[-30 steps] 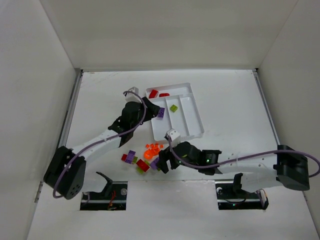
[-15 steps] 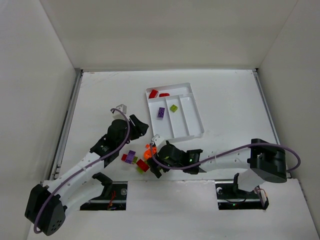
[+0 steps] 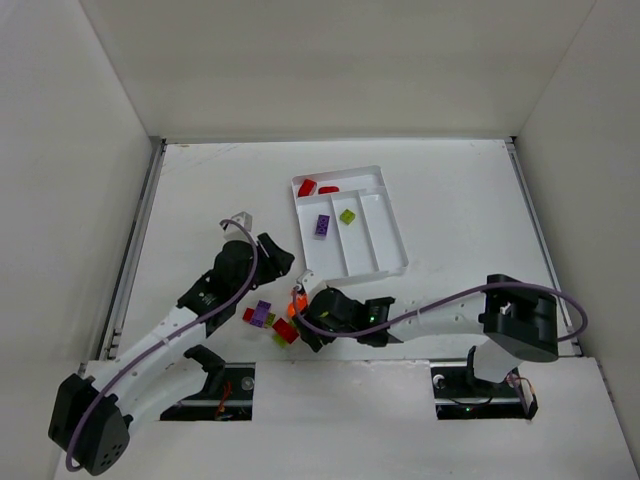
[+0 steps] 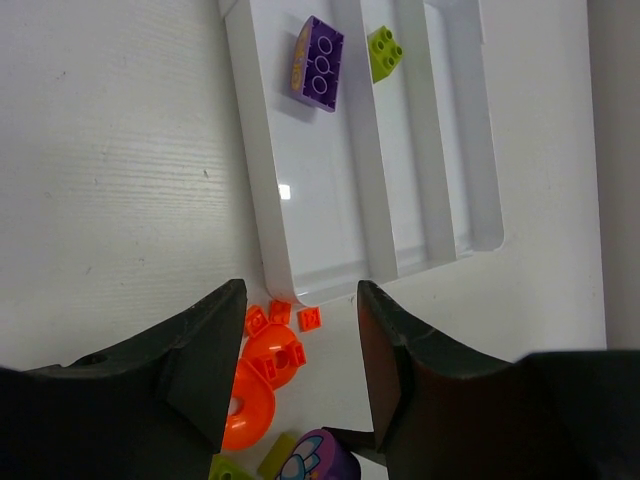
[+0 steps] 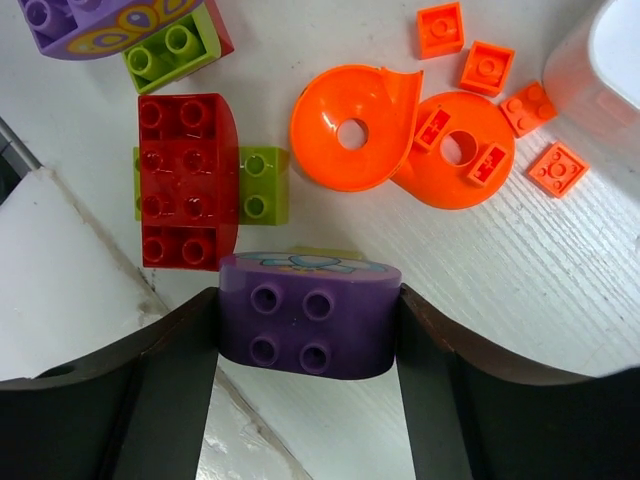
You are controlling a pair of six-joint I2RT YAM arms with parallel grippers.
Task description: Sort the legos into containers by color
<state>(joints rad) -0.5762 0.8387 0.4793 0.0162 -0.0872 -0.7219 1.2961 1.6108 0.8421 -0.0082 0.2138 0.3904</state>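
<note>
The white tray (image 3: 395, 262) holds two red legos (image 3: 307, 187) in its crosswise section, a purple brick (image 4: 320, 65) in one long section and a lime one (image 4: 384, 52) in the section beside it. Loose legos lie in a pile (image 3: 270, 320) in front of the tray. My right gripper (image 5: 308, 340) is shut on a rounded purple brick (image 5: 305, 320) with a printed top, both fingers against its sides, still at table level. My left gripper (image 4: 300, 370) hovers open and empty over bare table to the left of the tray's near end.
Beside the held brick lie a red brick (image 5: 185, 180), small lime bricks (image 5: 262, 185), two orange discs (image 5: 350, 130) and several tiny orange squares (image 5: 485, 65). Another purple piece (image 5: 100, 25) lies farther left. The tray's corner (image 5: 605, 70) is close by.
My left arm has drawn back from the tray toward the pile, leaving a purple brick in the tray. My right gripper came down into the pile and closed round the rounded purple brick.
</note>
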